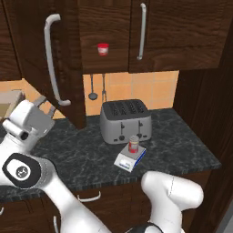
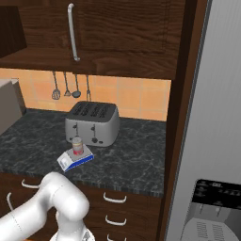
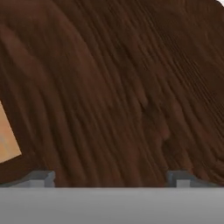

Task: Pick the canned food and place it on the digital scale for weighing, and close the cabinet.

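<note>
The canned food (image 1: 133, 144) stands upright on the digital scale (image 1: 130, 158), in front of the toaster on the dark counter; the can (image 2: 77, 146) and the scale (image 2: 75, 159) are also in the right base view. The cabinet's left door (image 1: 36, 54) stands swung out, its long handle (image 1: 52, 59) facing me. My gripper (image 1: 47, 105) is open, low beside that door, just under the handle's lower end. In the hand view the door's wood grain (image 3: 113, 87) is very close, with the fingertips (image 3: 43, 177) spread wide apart and nothing between them.
A silver four-slot toaster (image 1: 125, 120) sits behind the scale. A red-and-white cup (image 1: 103, 49) stands inside the cabinet. Utensils (image 2: 66, 87) hang on the orange tiled wall. A tall fridge (image 2: 212, 141) bounds the right side. Drawers (image 2: 115, 198) lie below the counter.
</note>
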